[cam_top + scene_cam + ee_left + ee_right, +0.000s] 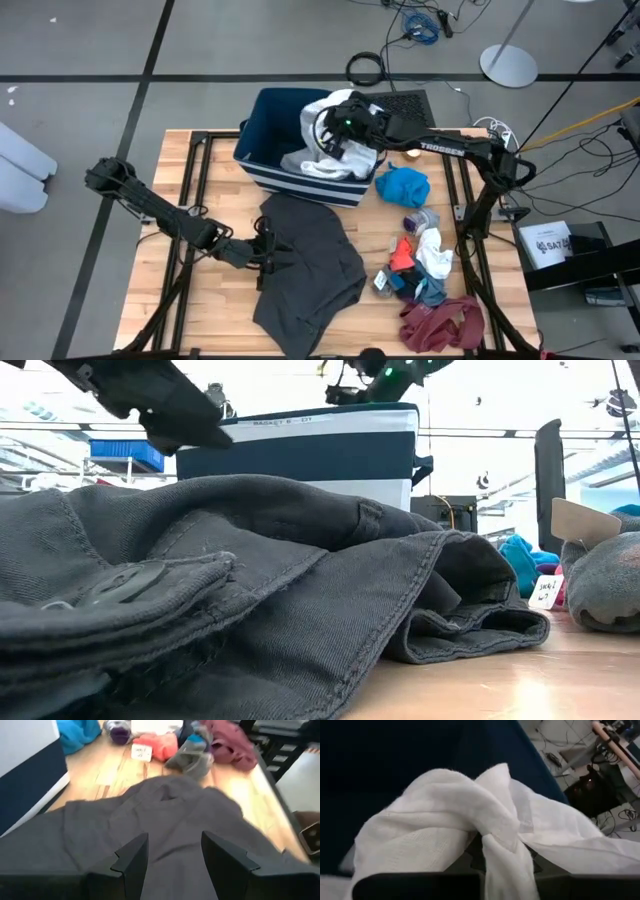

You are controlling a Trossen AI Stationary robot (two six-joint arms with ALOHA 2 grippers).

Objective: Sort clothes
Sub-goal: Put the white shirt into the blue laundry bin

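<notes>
White garment [450,820] hangs bunched over the dark blue bin [262,120] at table's far edge, pinched in the right gripper [335,128], fingers closed on the cloth. Dark grey garment [305,265] lies spread mid-table, just in front of the bin. Left gripper [172,852] sits well above its left part, fingers apart, nothing between them. Right side of table: bright blue top [402,186], red piece [402,253], maroon top [440,322], w/ small socks in between.
</notes>
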